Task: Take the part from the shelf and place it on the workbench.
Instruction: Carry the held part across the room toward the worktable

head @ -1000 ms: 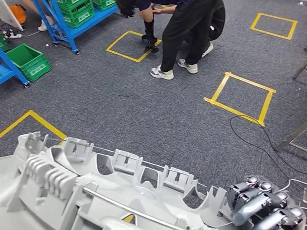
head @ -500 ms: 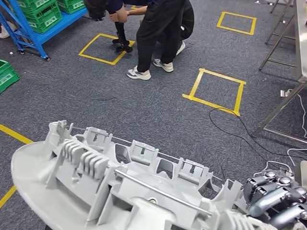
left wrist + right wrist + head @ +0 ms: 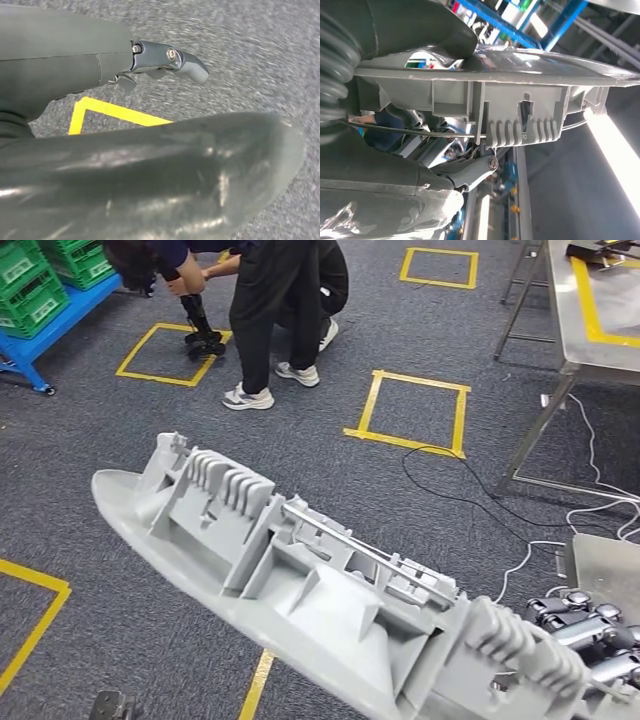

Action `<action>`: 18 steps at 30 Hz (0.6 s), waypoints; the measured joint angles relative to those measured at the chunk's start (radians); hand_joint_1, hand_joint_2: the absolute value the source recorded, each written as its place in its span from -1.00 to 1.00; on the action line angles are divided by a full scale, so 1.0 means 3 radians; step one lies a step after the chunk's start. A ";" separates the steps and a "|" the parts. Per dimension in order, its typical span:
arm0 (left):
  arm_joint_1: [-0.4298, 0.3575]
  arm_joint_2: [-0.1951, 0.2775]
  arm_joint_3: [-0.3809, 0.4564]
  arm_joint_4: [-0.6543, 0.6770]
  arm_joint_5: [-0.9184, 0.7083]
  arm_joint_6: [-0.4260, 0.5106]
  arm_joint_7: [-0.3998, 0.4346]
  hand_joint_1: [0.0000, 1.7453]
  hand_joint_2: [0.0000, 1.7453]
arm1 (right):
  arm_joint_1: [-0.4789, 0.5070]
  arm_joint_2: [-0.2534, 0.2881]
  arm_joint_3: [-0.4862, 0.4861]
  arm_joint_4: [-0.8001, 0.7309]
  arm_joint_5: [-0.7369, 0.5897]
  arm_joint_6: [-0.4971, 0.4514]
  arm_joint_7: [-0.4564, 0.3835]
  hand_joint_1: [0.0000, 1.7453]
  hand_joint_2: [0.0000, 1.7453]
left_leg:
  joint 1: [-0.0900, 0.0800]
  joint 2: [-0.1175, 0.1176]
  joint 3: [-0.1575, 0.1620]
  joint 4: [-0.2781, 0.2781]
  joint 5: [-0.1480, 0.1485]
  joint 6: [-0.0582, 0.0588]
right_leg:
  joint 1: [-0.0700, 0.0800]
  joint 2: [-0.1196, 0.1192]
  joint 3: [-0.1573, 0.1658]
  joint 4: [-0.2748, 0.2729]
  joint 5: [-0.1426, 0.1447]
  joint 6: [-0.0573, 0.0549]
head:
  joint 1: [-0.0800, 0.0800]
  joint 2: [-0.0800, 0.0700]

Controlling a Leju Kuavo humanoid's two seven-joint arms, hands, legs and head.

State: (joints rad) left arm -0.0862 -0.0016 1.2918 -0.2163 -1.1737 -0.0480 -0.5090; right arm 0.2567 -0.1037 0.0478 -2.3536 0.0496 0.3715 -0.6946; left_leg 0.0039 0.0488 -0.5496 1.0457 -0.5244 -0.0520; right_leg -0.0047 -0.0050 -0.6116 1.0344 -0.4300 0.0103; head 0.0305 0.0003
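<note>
**A:** Your part (image 3: 317,590), the long grey plastic moulding, runs across the head view from centre left down to the lower right corner, carried above the grey carpet (image 3: 113,490). Ribbed side and clips face up, with a thin metal rod (image 3: 362,540) along its upper edge.

**B:** And your hands?

**A:** Your right hand (image 3: 585,635) sits at the lower right of the head view, dark fingers curled against the part's near end. The right wrist view confirms it: right hand (image 3: 414,100) grasps the part (image 3: 516,100), thick thumb on the smooth face, fingers under the ribbed side.

**B:** Left hand?

**A:** In the left wrist view your left hand (image 3: 158,60) appears at the top, one fingertip (image 3: 192,67) jutting out over the carpet, and the hand's smooth rounded thumb (image 3: 170,180) fills the lower half. I cannot tell whether that hand is holding the part or merely beside it.

**B:** The workbench?

**A:** Steel workbench (image 3: 596,350) in the upper right of the head view, yellow tape on its top, well apart from the part. White and black cables (image 3: 528,510) trail across the floor by its legs.

**B:** Anything else around you?

**A:** People (image 3: 272,310) crouch and bend at the top centre beside a yellow tape square (image 3: 162,355). Another yellow square (image 3: 411,410) lies centre right. A blue shelf (image 3: 45,320) with green crates (image 3: 30,280) is in the upper left corner.
</note>
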 joint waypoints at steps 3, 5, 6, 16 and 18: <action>0.0013 -0.0004 0.0002 0.0000 -0.0006 0.0010 0.0018 -1.00 -1.00 | 0.0010 0.0001 0.0000 -0.0005 -0.0005 -0.0068 0.0000 1.00 1.00 | 0.0001 -0.0123 -0.0326 0.0647 -0.0281 -0.0011 | -0.0002 0.0091 -0.0001 -0.0002 0.0002 -0.0018 | -0.0025 0.0000; 0.0021 -0.0016 0.0003 0.0000 -0.0011 0.0010 0.0015 -1.00 -1.00 | 0.0014 0.0001 -0.0001 -0.0003 -0.0014 -0.0093 0.0001 1.00 1.00 | 0.0002 -0.0136 -0.0415 0.0759 -0.0229 -0.0007 | -0.0001 0.0161 0.0000 -0.0002 0.0003 -0.0019 | -0.0028 0.0000; 0.0021 -0.0023 0.0004 0.0000 -0.0012 0.0009 0.0009 -1.00 -1.00 | 0.0015 0.0001 -0.0001 -0.0002 -0.0016 -0.0095 0.0001 1.00 1.00 | 0.0004 -0.0146 -0.0364 0.0620 -0.0112 -0.0002 | -0.0003 0.0196 0.0003 -0.0001 0.0005 -0.0016 | -0.0029 0.0000; -0.0001 -0.0068 0.0006 0.0000 -0.0012 0.0004 -0.0017 -1.00 -1.00 | 0.0019 0.0000 -0.0024 0.0009 -0.0002 -0.0086 0.0000 1.00 1.00 | 0.0033 -0.0254 -0.0015 -0.0193 0.0230 0.0125 | -0.0008 0.0264 -0.0133 0.0143 -0.0056 0.0124 | -0.0018 0.0000; 0.0006 -0.0072 0.0007 0.0000 -0.0012 -0.0003 -0.0016 -1.00 -1.00 | 0.0016 -0.0002 -0.0034 0.0017 0.0028 -0.0097 0.0000 1.00 1.00 | 0.0023 -0.0187 -0.0011 -0.0193 0.0224 0.0151 | -0.0005 0.0101 -0.0323 0.0561 -0.0275 0.0145 | 0.0004 0.0000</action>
State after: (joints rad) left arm -0.0843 -0.0234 1.2938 -0.2163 -1.1772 -0.0490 -0.5138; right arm 0.2616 -0.1042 0.0376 -2.3486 0.0580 0.3423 -0.6947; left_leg 0.0107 -0.0075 -0.5530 0.9876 -0.4571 -0.0067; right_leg -0.0061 0.0253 -0.7084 1.2027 -0.5125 0.0538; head 0.0317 0.0002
